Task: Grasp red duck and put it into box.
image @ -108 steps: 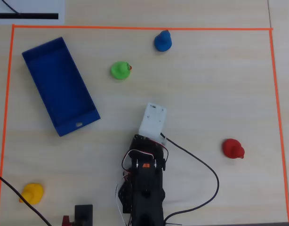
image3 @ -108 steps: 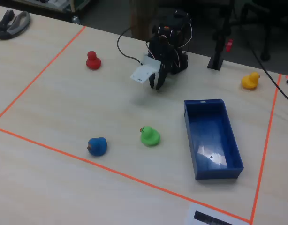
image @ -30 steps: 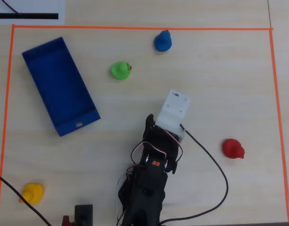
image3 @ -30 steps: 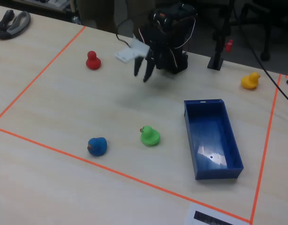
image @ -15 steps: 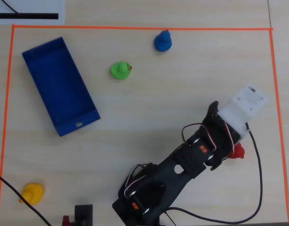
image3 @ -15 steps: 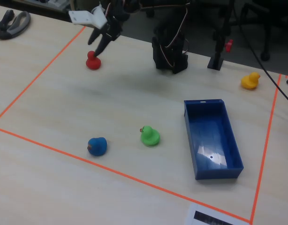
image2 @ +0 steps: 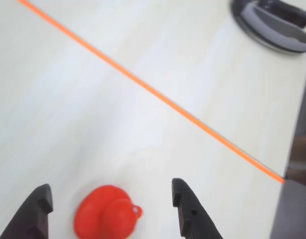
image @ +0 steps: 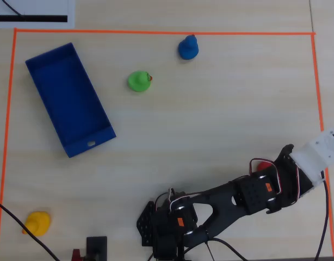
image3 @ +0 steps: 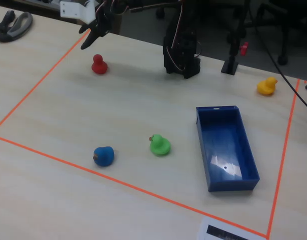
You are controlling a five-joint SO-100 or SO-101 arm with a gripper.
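Note:
The red duck [image2: 105, 218] sits on the pale table at the bottom of the wrist view, between my two black fingers and touching neither. My gripper [image2: 110, 186] is open and empty. In the fixed view the red duck [image3: 99, 64] stands just inside the orange tape at the far left, and the gripper [image3: 91, 40] hovers above and beyond it. In the overhead view only a sliver of the red duck [image: 263, 165] shows under the arm. The dark-blue box [image3: 243, 172] lies open at the right; it also shows in the overhead view [image: 37, 61] at the upper left, far from the duck.
A green duck [image3: 159, 145], a blue duck [image3: 103, 155] and a yellow duck [image3: 266, 86] stand apart on the table. Orange tape [image2: 158, 94] marks the work area. A grey-black tool [image3: 13, 22] lies outside it. The arm's base [image3: 181, 55] stands at the far edge.

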